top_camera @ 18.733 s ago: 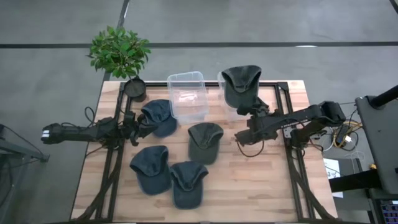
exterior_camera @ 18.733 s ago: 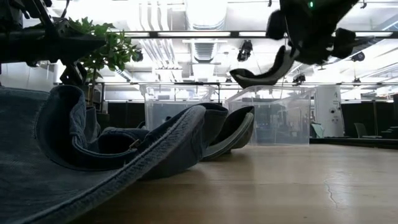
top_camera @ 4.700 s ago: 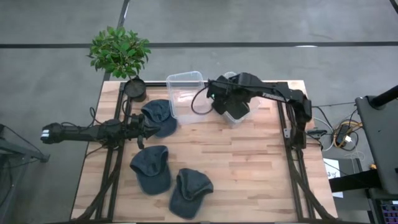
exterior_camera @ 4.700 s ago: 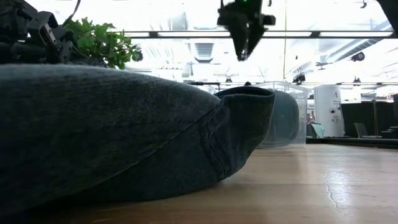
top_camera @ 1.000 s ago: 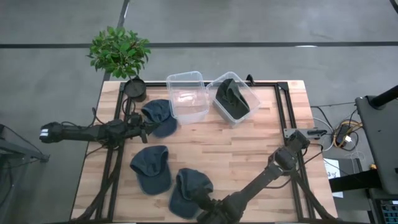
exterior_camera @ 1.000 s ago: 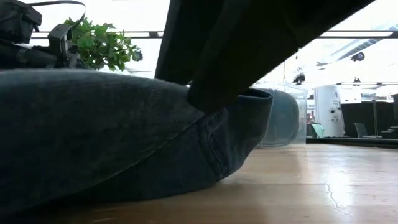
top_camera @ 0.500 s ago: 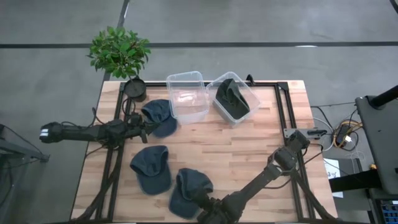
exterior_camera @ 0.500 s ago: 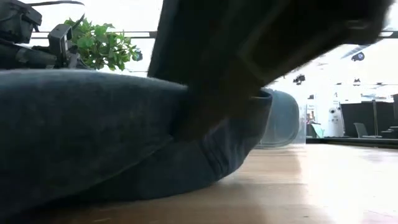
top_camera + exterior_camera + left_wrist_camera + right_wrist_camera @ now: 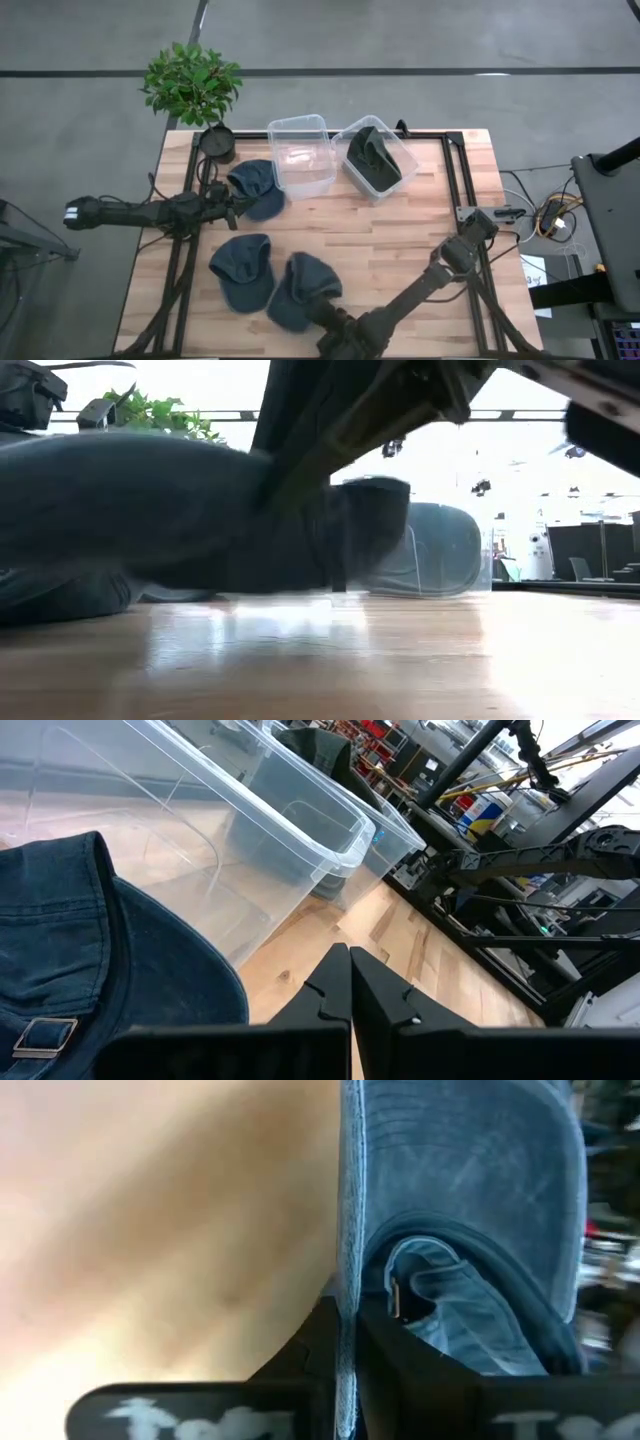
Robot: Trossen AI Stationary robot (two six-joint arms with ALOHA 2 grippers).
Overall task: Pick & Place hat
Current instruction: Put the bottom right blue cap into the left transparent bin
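Observation:
Three blue denim caps sit on the wooden table. One [image 9: 255,188] lies by the left gripper [image 9: 237,205], whose fingers [image 9: 350,958] are shut beside it. A second [image 9: 243,270] lies flat toward the near edge. The third [image 9: 300,290] is held by my right gripper [image 9: 325,318], which reaches in low from the near edge. Two clear bins stand at the far side: one empty [image 9: 302,155], the other [image 9: 375,158] holding dark green caps. My right gripper pinches the third cap's thin rim edge [image 9: 345,1270] between its two fingers, next to the back strap and buckle [image 9: 400,1295]. The fingers come in low from the table's near side. In the low view, the cap's underside [image 9: 250,585] is raised off the wood.
A potted plant [image 9: 192,80] and its dark pot [image 9: 216,142] stand at the far left corner. Bare wood [image 9: 400,240] spreads between the caps and the bins and over the right half. The right arm [image 9: 440,275] slants across the near right part.
My right gripper has shut on the near cap and raised it. The cap has come up off the table and shifted slightly toward the far edge, its shape bunching and turning. The left arm has moved down a little.

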